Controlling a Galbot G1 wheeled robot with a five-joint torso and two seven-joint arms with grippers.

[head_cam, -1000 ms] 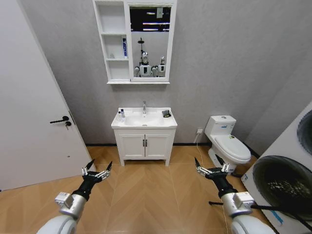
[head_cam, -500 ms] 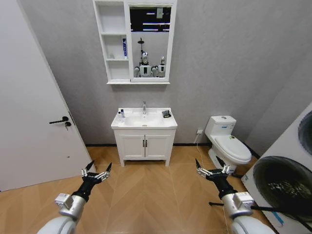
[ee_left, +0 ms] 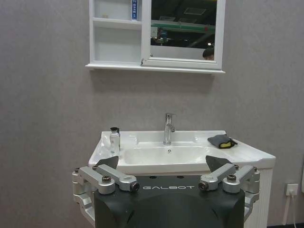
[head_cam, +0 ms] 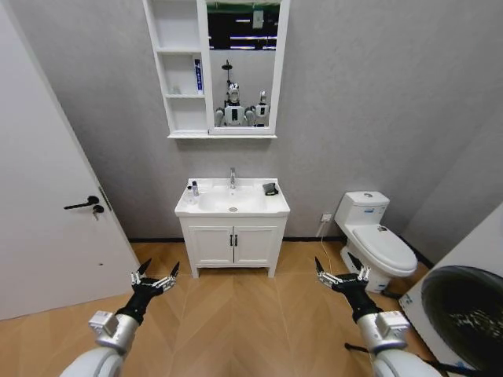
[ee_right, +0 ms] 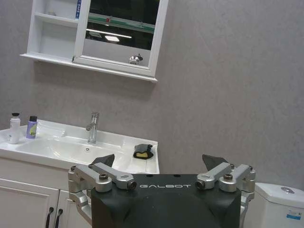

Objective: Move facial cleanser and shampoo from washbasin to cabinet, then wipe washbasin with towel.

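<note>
The white washbasin (head_cam: 189,210) with its chrome tap (head_cam: 232,177) stands against the far wall, on a low vanity. Two small dark-capped bottles stand at its left rear corner, a white one (ee_right: 14,128) and a lilac one (ee_right: 32,127); I cannot tell which is the facial cleanser and which the shampoo. The dark towel (head_cam: 270,189) lies at the basin's right rear. The cabinet (head_cam: 179,67) hangs above, joined to the mirror. My left gripper (head_cam: 155,276) and right gripper (head_cam: 341,275) are both open and hold nothing, level in the air and well short of the basin.
A white door (head_cam: 47,196) is at the left, a toilet (head_cam: 377,243) to the right of the vanity (head_cam: 233,243), and a washing machine drum (head_cam: 471,306) at the near right. A blue tube (head_cam: 199,76) stands on the cabinet's middle shelf. Open wooden floor lies ahead.
The whole head view has shifted: basin, cabinet and toilet look slightly larger and lower, so the camera has moved nearer. Both arms hold the same pose, grippers still open.
</note>
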